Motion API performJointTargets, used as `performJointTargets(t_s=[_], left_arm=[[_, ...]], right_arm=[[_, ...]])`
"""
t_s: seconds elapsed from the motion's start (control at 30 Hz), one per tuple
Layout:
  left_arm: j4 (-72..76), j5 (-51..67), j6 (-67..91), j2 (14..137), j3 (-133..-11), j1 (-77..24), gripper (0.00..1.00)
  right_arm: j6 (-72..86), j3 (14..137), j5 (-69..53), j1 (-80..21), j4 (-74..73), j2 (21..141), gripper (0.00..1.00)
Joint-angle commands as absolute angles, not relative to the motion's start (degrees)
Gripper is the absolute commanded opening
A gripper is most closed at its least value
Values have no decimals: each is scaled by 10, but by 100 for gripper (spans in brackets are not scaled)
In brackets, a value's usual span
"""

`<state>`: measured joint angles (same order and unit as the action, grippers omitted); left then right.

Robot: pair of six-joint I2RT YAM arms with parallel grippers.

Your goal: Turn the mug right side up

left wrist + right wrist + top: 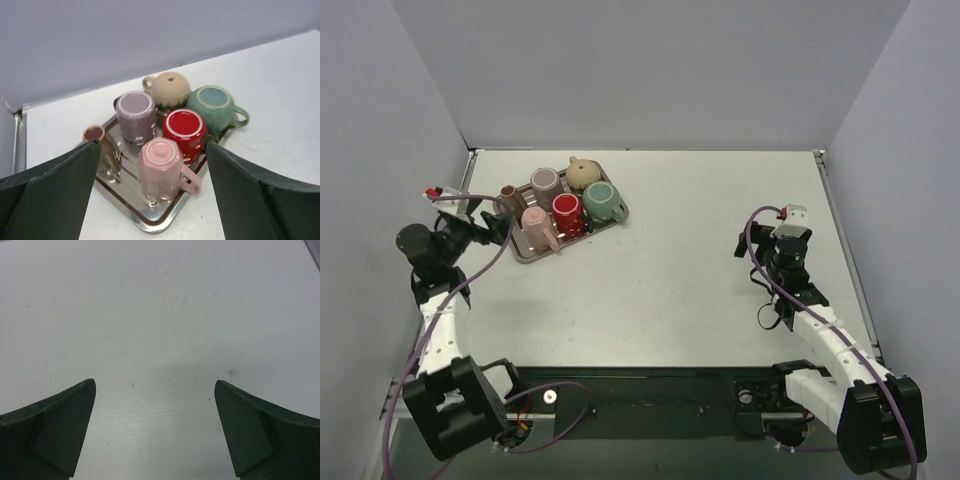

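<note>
A steel tray (525,259) at the far left holds several mugs, bases up. A pink faceted mug (161,167) stands at the tray's near edge with its handle to the right. Behind it are a red mug (185,129), a purple mug (136,114), a teal mug (215,106) and a beige round mug (169,89). My left gripper (152,145) is open just short of the tray, its fingers high above the table and not around the pink mug (536,224). My right gripper (154,382) is open and empty over bare table at the right (743,245).
A small brown-topped cup (95,136) stands at the tray's left edge. The tray's rim (150,225) lies between the gripper and the mugs. The left wall is close behind the left arm. The white table stretches from the tray to the right arm.
</note>
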<state>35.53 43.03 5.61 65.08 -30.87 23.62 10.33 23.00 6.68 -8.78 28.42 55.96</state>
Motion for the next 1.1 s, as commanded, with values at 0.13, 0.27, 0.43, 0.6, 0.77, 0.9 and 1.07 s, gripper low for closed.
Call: performJointTargets(t_s=[0.13, 0.27, 0.43, 0.6, 0.77, 0.9, 1.07], left_arm=[[-465, 487, -480, 597, -667, 116, 97], [-622, 164, -611, 705, -780, -148, 88], [-657, 5, -763, 810, -791, -237, 77], [-546, -126, -887, 858, -743, -247, 77], [-465, -163, -937, 933, -717, -242, 77], [-401, -155, -953, 978, -713, -226, 75], [-409, -154, -947, 1019, -719, -221, 64]], right_arm=[[103, 270, -27, -107, 233, 541, 100], [93, 269, -24, -116, 228, 532, 100], [91, 257, -19, -120, 241, 531, 100], [92, 243, -9, -123, 252, 541, 100], [89, 238, 17, -123, 258, 561, 100], [86, 243, 18, -124, 258, 573, 100], [84, 243, 23, -124, 262, 588, 100]])
